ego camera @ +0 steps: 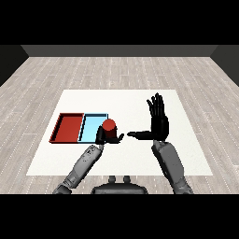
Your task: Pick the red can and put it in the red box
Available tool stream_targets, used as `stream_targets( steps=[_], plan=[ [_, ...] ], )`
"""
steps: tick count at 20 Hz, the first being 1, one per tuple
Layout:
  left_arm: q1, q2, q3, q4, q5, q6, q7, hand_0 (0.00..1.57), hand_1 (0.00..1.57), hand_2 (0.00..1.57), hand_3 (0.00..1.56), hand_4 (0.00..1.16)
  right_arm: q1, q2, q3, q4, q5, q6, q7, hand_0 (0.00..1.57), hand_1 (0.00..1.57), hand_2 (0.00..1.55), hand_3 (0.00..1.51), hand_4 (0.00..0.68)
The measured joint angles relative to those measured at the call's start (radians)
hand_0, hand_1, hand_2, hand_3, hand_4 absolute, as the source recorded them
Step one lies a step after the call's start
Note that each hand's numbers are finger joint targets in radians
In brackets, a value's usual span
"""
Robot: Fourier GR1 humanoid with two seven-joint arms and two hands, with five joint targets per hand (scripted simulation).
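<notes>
Where the flat white table (46, 158) meets its left side, a shallow rectangular red tray (69, 127) lies with a dark rim, and touching its right edge sits a matching shallow light blue tray (91, 127), the two side by side. Just right of that, at the near right corner of the light blue tray, the robot's left hand (103, 136) comes up from a grey forearm (81, 165) that enters from the lower left. Its black fingers curl round a small red cylindrical can (109, 127), which stands upright in the grasp with its round top showing above the hand. Whether the can's base touches the tray, the table, or is held clear of both cannot be told from this view. The can is at the light blue tray's right edge, not in the red tray, which lies well apart to the left.

Further right, over bare table, the robot's right hand (158, 125) is raised on its own grey forearm (172, 165). Its fingers are straight and point away across the table, its thumb stretches out leftward toward the can, and it holds nothing.
</notes>
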Motion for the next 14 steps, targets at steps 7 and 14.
stream_targets(
  steps=[7, 14],
  plan=[
    [0.025, 0.113, 0.065, -0.125, -0.041, -0.015, 0.073, 1.57, 1.57, 1.56, 1.46, 1.11, 0.122, -0.063, -0.154, 0.032, -0.095, 0.109, -0.069, 0.00, 0.00, 0.00, 0.00, 0.000],
    [0.023, 0.241, 0.151, -0.179, -0.089, -0.033, 0.165, 1.57, 1.57, 1.56, 1.43, 1.13, 0.251, -0.077, -0.184, 0.142, -0.075, 0.174, -0.158, 0.00, 0.00, 0.00, 0.00, 0.000]
  ],
)
